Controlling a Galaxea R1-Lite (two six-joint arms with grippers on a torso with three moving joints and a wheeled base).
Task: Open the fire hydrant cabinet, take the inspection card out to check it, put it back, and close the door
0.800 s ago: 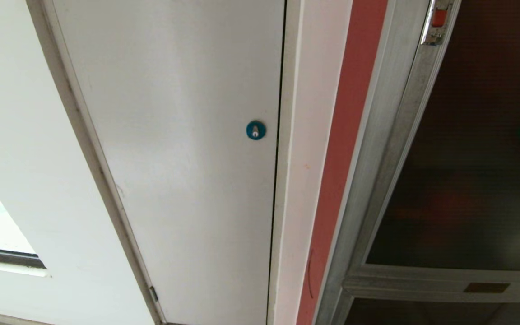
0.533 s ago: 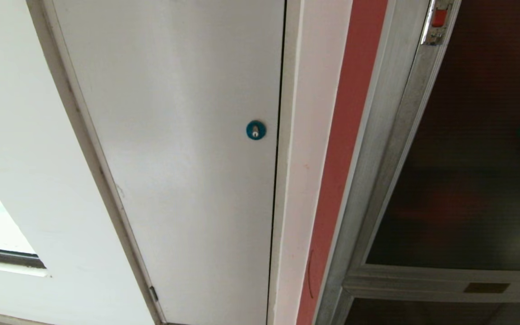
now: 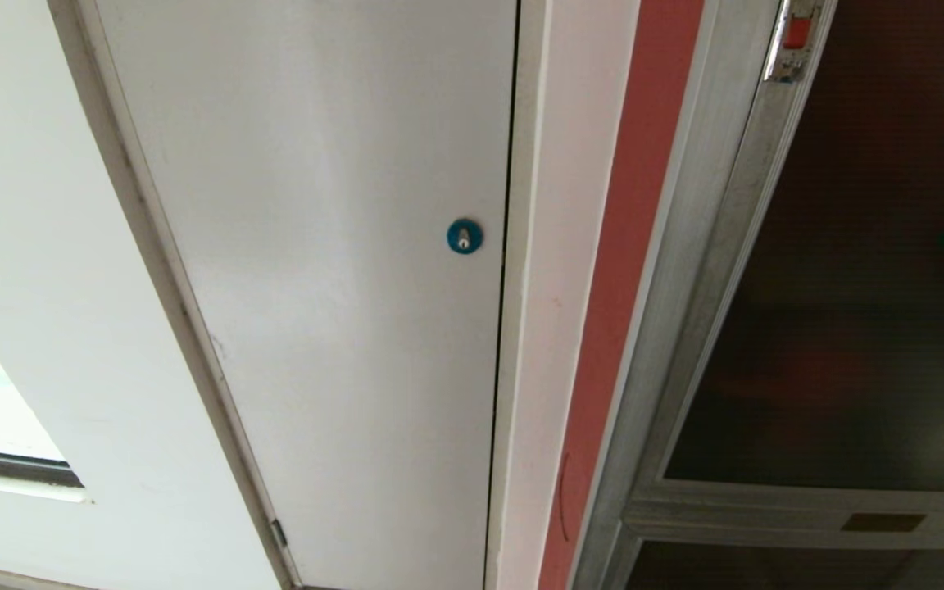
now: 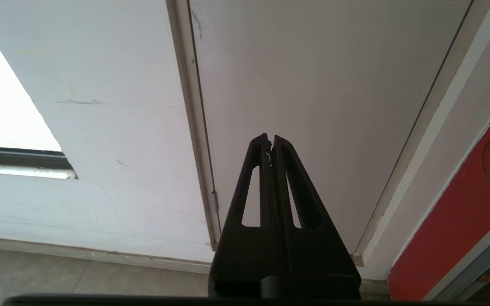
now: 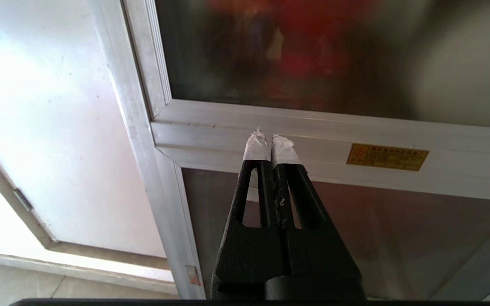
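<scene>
1. Currently the fire hydrant cabinet (image 3: 685,270) fills the head view's right side, its door (image 3: 857,328) latched.
2. Left hand (image 4: 270,142) is pressed together before a white panel door (image 4: 313,85).
3. Right hand (image 5: 269,142) is pressed together too, empty, before the cabinet frame.

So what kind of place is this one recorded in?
Probably a corridor or utility area inside a building: a fire hydrant cabinet with a dark glass door is set in the wall beside a white panel door with a blue lock.
</scene>
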